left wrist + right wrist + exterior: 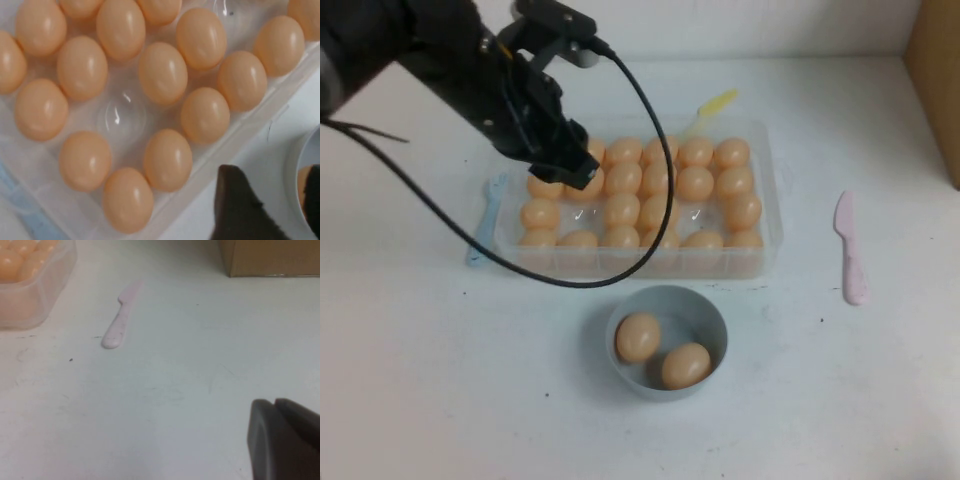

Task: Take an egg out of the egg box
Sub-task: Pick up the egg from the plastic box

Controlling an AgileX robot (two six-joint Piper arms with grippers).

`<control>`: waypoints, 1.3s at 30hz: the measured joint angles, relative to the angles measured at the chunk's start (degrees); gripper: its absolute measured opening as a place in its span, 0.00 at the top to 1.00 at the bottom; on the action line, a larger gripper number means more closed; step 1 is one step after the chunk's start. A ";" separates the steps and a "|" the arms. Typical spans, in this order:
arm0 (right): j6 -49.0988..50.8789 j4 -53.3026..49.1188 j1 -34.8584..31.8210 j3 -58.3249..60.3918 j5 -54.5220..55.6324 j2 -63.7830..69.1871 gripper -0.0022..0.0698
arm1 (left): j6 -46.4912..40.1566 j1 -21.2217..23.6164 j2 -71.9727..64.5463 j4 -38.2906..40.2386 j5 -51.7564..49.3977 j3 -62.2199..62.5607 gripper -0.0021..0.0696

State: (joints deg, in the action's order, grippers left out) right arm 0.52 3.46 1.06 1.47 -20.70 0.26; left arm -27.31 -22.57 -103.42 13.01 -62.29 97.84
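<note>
The clear egg box (765,215) sits mid-table, filled with many peach-orange eggs (696,183). My left gripper (570,168) hovers over the box's left part. In the left wrist view the left gripper (277,200) is open and empty, one dark finger (240,205) showing over the table beside the box's wall (235,145). Below it lie several eggs (167,160) and an empty cell (121,114). My right gripper (275,405) is shut and empty, low over bare table off to the right, and is out of the high view.
A grey-blue bowl (705,305) with two eggs stands in front of the box. A pink plastic knife (850,250) lies to the right, a blue fork (483,222) to the left, a yellow spoon (713,105) behind. A cardboard box (935,80) stands at the far right.
</note>
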 joint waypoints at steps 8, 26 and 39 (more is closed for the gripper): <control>0.00 0.00 0.00 0.00 0.00 0.00 0.99 | 4.30 -2.67 -12.06 -0.83 -0.25 11.08 0.25; 0.00 0.00 0.00 0.00 0.00 0.00 0.99 | 7.12 -3.79 -23.18 -3.08 9.71 14.07 0.22; 0.00 0.00 0.00 0.00 0.00 0.00 0.99 | 7.22 -3.79 -25.66 -3.83 11.04 14.43 0.32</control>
State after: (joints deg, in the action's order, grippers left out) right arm 0.52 3.46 1.06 1.47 -20.70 0.26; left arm -20.10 -26.35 -129.08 9.19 -51.24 112.27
